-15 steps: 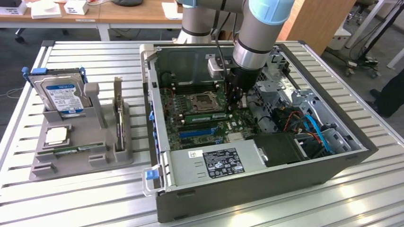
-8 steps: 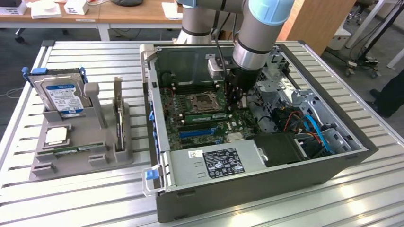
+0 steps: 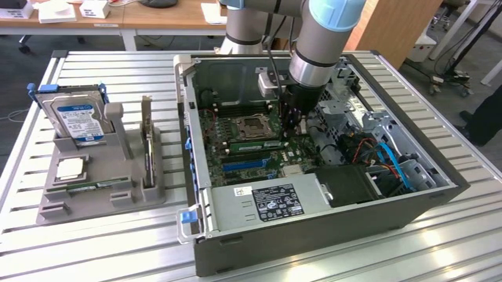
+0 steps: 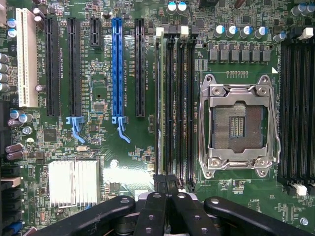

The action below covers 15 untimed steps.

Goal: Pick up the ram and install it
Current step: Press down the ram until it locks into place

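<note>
Your gripper (image 4: 166, 189) is closed, its fingertips meeting directly above the ram (image 4: 158, 103), which stands edge-up in 1 of the motherboard slots (image 4: 178, 103) just ahead of the fingers. This looks like the seating step. Any further push should stay square so both end latches (image 4: 159, 32) lock.

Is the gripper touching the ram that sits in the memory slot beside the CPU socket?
Cannot tell. In the wrist view the shut gripper sits at the near end of the ram, but its fingertips hide the meeting point, so neither contact nor a gap shows.
</note>
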Tool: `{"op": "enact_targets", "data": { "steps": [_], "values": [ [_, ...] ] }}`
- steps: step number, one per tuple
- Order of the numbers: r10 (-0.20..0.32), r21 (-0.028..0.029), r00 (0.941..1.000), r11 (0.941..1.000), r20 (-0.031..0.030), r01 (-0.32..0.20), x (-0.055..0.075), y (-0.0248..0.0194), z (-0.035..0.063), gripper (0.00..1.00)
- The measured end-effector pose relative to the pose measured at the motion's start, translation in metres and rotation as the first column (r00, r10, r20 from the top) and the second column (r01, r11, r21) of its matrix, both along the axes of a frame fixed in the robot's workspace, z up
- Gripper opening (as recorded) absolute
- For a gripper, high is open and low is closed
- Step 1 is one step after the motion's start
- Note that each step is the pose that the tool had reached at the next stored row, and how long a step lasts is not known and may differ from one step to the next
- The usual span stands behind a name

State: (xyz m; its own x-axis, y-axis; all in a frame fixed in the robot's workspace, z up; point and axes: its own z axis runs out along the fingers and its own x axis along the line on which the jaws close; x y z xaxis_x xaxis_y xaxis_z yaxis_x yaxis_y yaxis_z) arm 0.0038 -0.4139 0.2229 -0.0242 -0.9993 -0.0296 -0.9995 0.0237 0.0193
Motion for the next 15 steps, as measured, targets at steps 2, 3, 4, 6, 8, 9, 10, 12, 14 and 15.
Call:
{"op": "enact_targets", "data": {
  "steps": [2,3,4,6,8,9,10,12,14,15],
  "values": [
    [0.0,0.0004,1.0,1.0,-0.0001,0.0,0.0,0.0,0.0006,0.1],
    [0.0,0.0007,1.0,1.0,-0.0001,0.0,0.0,0.0001,0.0012,0.1],
    [0.0,0.0001,1.0,1.0,-0.0004,0.0,0.0,0.0,0.0025,0.1],
    [0.0,0.0,1.0,1.0,-0.0002,0.0,0.0,0.0,0.0049,0.1],
    [0.0,-0.0001,1.0,1.0,-0.0003,0.0,0.0,0.0,0.0076,0.1],
    [0.0,-0.0001,1.0,1.0,-0.0003,0.0,0.0,0.0,0.009,0.1],
    [0.0,-0.0002,1.0,1.0,-0.0003,0.0,0.0,0.0,0.0105,0.1],
    [0.0,-0.0002,1.0,1.0,-0.0004,0.0,0.0,0.0,0.0132,0.1],
    [0.0,-0.0001,1.0,1.0,-0.0004,0.0,0.0,0.0,0.0157,0.1],
    [0.0,-0.0001,1.0,1.0,-0.0004,0.0,0.0,0.0,0.0168,0.1]
  ]
}}
